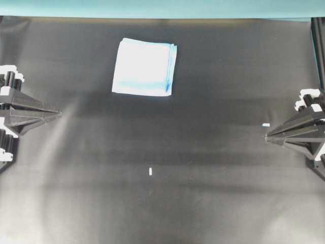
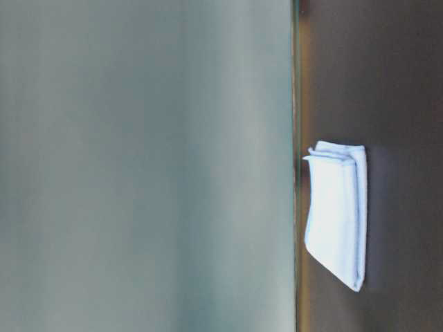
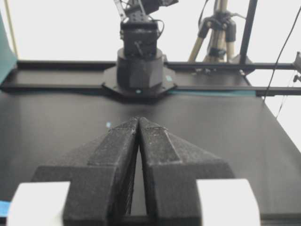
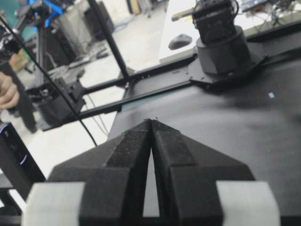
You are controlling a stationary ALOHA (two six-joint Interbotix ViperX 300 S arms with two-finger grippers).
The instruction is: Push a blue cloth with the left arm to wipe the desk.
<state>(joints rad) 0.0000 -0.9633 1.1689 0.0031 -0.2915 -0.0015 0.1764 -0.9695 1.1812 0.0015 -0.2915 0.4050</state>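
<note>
No brand, label or readable writing shows in any view, and there is no container on the surface point(image 1: 213, 203), a wide flat top under matte black sheeting with a teal strip point(image 1: 162, 7) along its far edge in the overhead view. The blue cloth point(image 1: 145, 67) lies flat on the sheeting in the upper middle of that view, near the teal strip and a little left of centre; it is a roughly square folded piece, washed whitish by glare, with bluer layered edges along its right and lower sides. The table-level view, which is turned on its side, shows the same cloth point(image 2: 337, 211) as a stack of folded layers close to the surface edge. The left arm sits at the left edge of the overhead view, its gripper point(image 1: 57, 114) pointing toward the middle, fingers pressed together to a point and holding nothing; it is well apart from the cloth. The left wrist view confirms this, the two black fingers point(image 3: 162, 150) meeting at their tips. The right gripper point(image 1: 267, 136) at the right edge is likewise closed and empty, its fingers point(image 4: 171, 150) touching at the tip. Two tiny white marks lie on the sheeting, one point(image 1: 151, 171) near the centre and one point(image 1: 265, 124) just beside the right gripper's tip.
</note>
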